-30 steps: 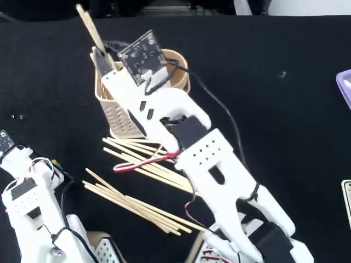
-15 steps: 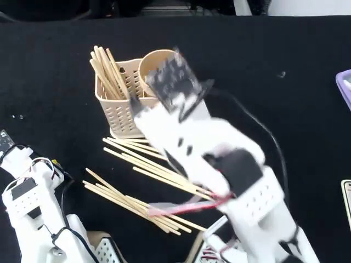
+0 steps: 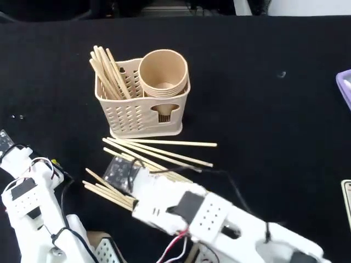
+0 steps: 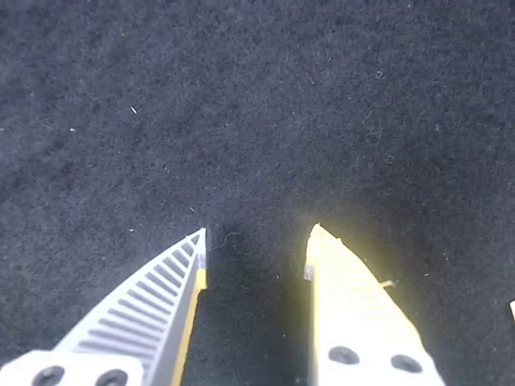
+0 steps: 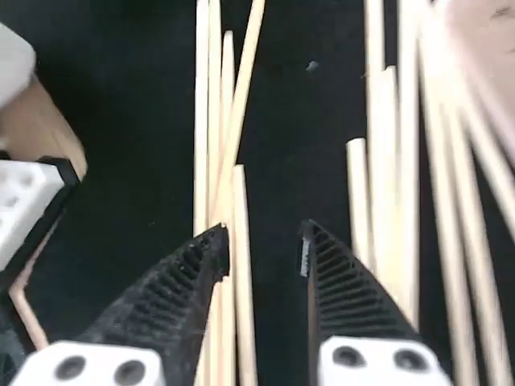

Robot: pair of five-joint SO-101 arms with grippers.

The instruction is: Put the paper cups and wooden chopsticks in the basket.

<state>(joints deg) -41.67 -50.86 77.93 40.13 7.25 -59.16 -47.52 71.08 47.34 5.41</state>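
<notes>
A black surface [image 3: 263, 109] is lying under everything. The basket [image 3: 137, 118] is standing on it, holding stacked paper cups [image 3: 163, 74] and some wooden chopsticks [image 3: 107, 68]. Loose chopsticks [image 3: 164, 149] are lying near it. The right gripper [image 5: 264, 241] is hanging a little open over them. The left gripper [image 4: 256, 241] is hanging open over a bare black spot. A purple thing [image 3: 344, 85] is peeking in at the edge.

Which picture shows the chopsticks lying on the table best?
The high view: the loose chopsticks lie there in two bunches near the basket. The right wrist view has parts of some, close up, by its jaws. The left wrist view looks at black table.
</notes>
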